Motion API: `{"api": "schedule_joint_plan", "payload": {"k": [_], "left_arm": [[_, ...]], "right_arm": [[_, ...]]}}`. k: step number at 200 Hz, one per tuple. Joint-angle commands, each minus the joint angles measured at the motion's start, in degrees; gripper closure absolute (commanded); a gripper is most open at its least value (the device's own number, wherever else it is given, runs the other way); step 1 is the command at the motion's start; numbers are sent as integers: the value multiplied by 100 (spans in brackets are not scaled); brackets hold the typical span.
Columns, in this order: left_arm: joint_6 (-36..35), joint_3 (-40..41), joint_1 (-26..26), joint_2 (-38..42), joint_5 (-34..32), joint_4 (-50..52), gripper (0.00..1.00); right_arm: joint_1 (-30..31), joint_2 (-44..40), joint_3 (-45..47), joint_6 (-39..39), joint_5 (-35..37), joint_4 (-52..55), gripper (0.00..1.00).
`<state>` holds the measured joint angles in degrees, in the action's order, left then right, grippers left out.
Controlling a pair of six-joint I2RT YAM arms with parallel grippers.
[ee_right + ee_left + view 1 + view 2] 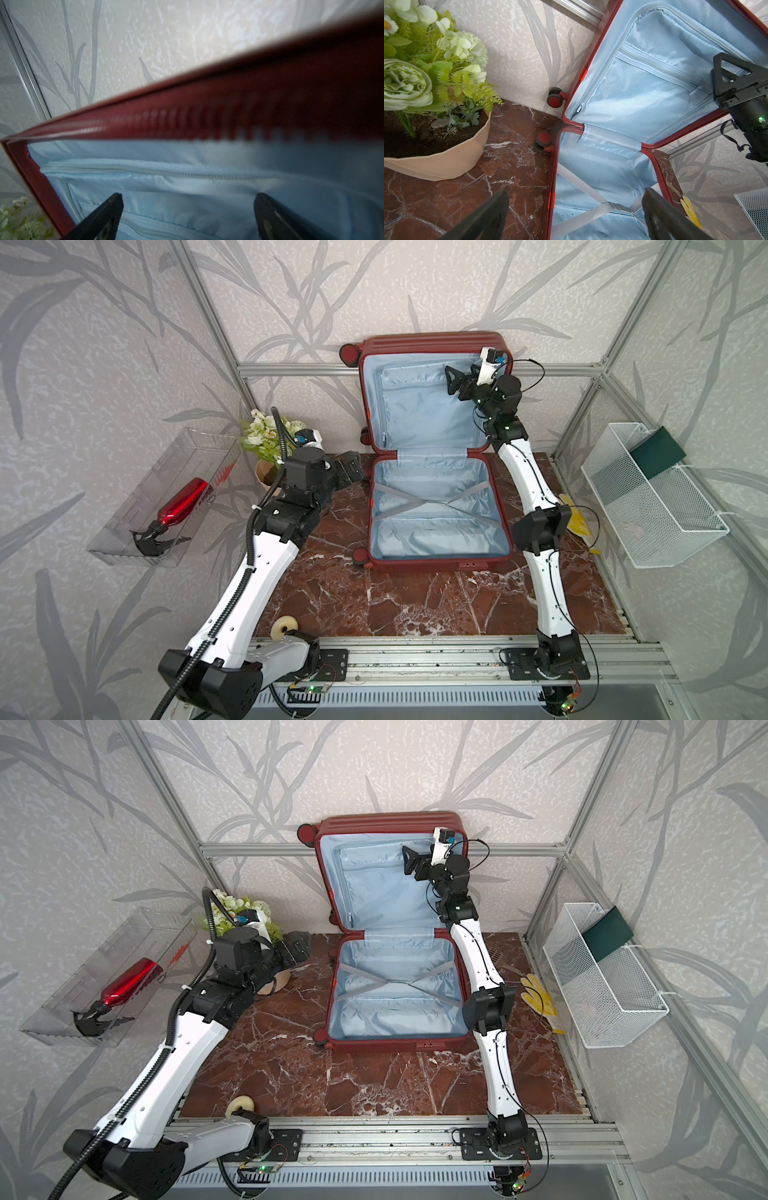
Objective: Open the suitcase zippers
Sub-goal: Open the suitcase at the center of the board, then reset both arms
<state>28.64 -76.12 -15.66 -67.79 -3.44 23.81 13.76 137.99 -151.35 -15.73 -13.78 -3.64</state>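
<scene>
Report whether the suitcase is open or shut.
Open. The suitcase is spread: one half lies flat on the table, the other stands up behind it, blue lining of both exposed.

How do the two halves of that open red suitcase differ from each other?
The far half stands upright at the back; the near half lies flat on the marble table. The far half has a zipped lining panel; the near half has grey crossed straps. Both have dark red shells and light blue lining.

Suitcase point(440, 531) wide open (lid point(419, 406) upright)
</scene>
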Motion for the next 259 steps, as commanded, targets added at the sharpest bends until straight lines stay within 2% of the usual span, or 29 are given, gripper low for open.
{"api": "schedule_joint_plan", "payload": {"k": [1, 29, 53, 69, 77, 89, 98, 109, 122, 141, 156, 172, 182, 191, 203, 218, 223, 231, 247, 252, 259], "left_arm": [[-372, -22, 43, -71, 51, 62, 1], [-461, 15, 63, -14, 35, 104, 1], [-602, 224, 72, 166, -264, 124, 1], [-1229, 765, 88, 450, -359, -427, 1], [-1536, 1088, 106, 574, -584, -687, 1], [-1712, 1456, 199, 580, -1297, -844, 1], [-1983, 1685, 362, 459, -1438, -965, 1], [-2387, 1962, 595, 211, -1292, -1132, 1], [-2459, 2378, 916, -146, -1098, -1503, 1], [-1919, 2945, 1547, -365, -560, -1856, 1], [-1897, 3697, 1874, -207, -45, -2725, 1], [-2331, 4502, 1909, -108, -8, -3899, 1], [-2171, 4813, 1947, -232, -541, -4340, 1], [-2016, 4980, 2050, -462, -578, -4711, 1], [-1946, 5128, 2166, -846, -326, -5364, 1], [-2261, 5345, 2171, -1027, 326, -6393, 1], [-2300, 5423, 2167, -1166, 442, -6660, 1], [-2258, 5476, 2150, -1434, 275, -6928, 1], [-2292, 5907, 2148, -2224, 388, -8760, 1], [-2341, 5827, 2139, -2256, 480, -8645, 1], [-2389, 5564, 2124, -1980, 549, -7594, 1]], "right_arm": [[92, -1126, 1283, 344, 210, 74, 1], [40, -2705, 3734, 611, 341, -928, 1], [-14, -3873, 5316, 637, 490, -1051, 1], [-14, -4719, 6395, 704, 978, -926, 1], [-26, -5110, 6959, 669, 1311, -805, 1], [-40, -5692, 7806, 785, 1620, -597, 1], [-77, -6088, 8411, 748, 1786, -370, 1], [-118, -6485, 9208, 855, 1751, -415, 1], [-202, -6878, 10176, 965, 1714, -708, 1], [-404, -7386, 11386, 1461, 1932, -1232, 1], [-690, -7692, 12115, 1708, 2199, -1568, 1], [-949, -7732, 12546, 1641, 2199, -1773, 1], [-954, -7572, 12780, 1691, 2250, -2027, 1], [-954, -7376, 13036, 1667, 2305, -2411, 1], [-958, -7007, 13567, 1808, 2182, -3579, 1], [-1080, -6094, 14063, 1748, 1737, -5806, 1], [-1141, -5822, 14094, 1556, 1530, -6182, 1], [-1165, -5344, 14098, 1627, 1213, -6756, 1], [-1165, -4389, 14145, 1635, 1154, -7705, 1], [-1165, -4490, 13955, 1650, 1070, -7381, 1], [-1165, -4634, 13769, 1708, 904, -6813, 1]]}}
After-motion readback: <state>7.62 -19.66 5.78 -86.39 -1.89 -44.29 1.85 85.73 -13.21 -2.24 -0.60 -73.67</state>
